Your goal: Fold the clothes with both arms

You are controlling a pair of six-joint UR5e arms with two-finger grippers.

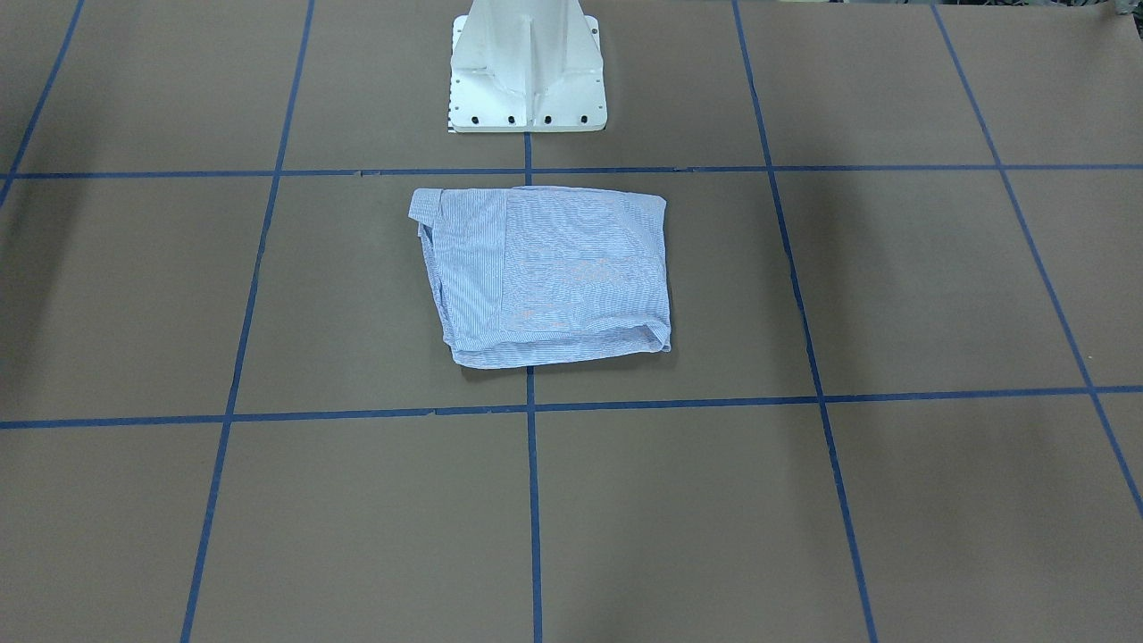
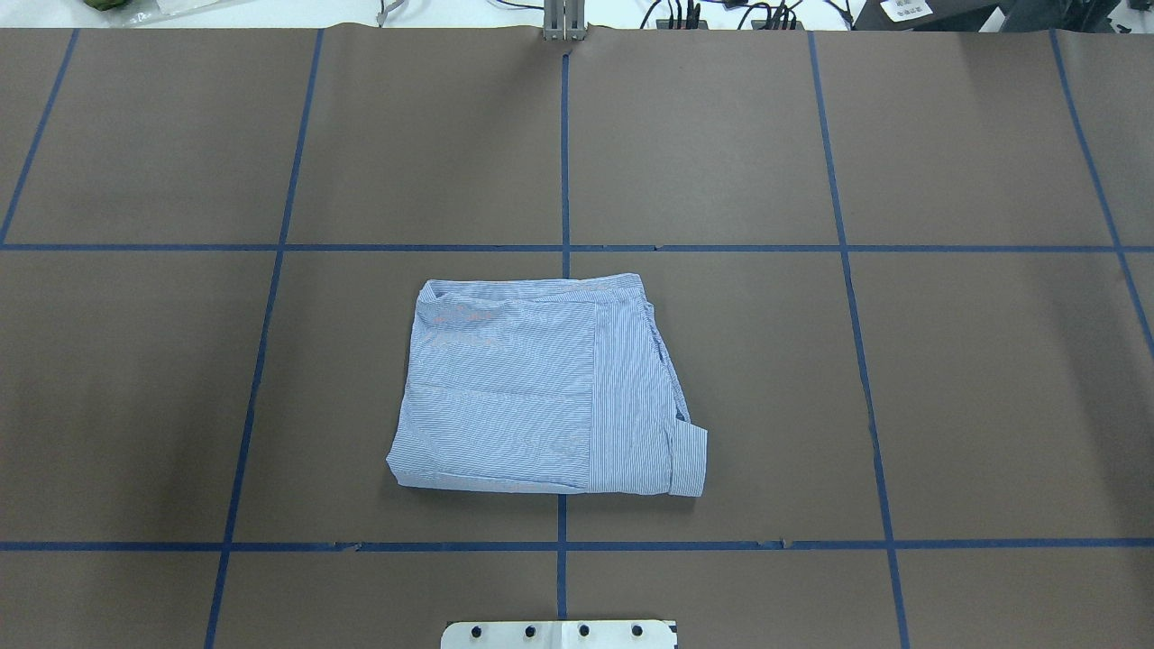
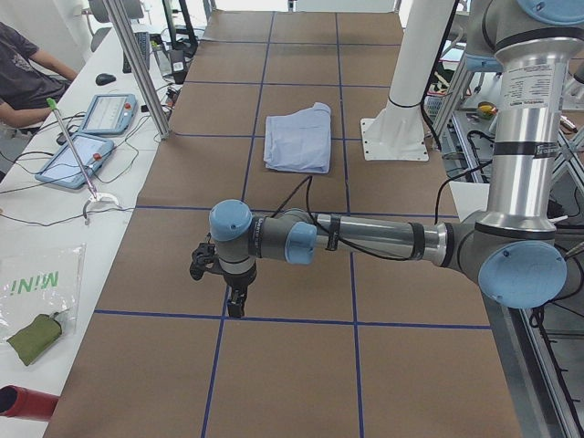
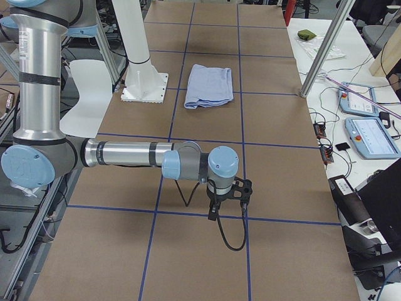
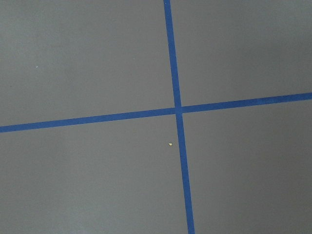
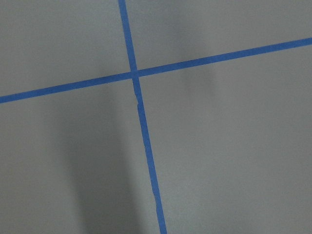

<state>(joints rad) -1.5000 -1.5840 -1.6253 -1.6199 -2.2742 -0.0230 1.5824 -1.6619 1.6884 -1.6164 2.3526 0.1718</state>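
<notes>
Brown paper with blue tape lines covers the counter (image 2: 721,135). The shirt (image 2: 541,397) lies in its middle, near the white base (image 1: 527,71), folded to a neat striped rectangle, so the folding seems finished. Probably for this reason the left gripper (image 3: 234,303) and the right gripper (image 4: 214,212) hang well apart from it; whether they are open or closed, I cannot tell.

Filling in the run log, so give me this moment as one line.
shirt: folded rectangle on table | left pincer: off shirt, above tape cross, state unclear | right pincer: off shirt, state unclear
</notes>
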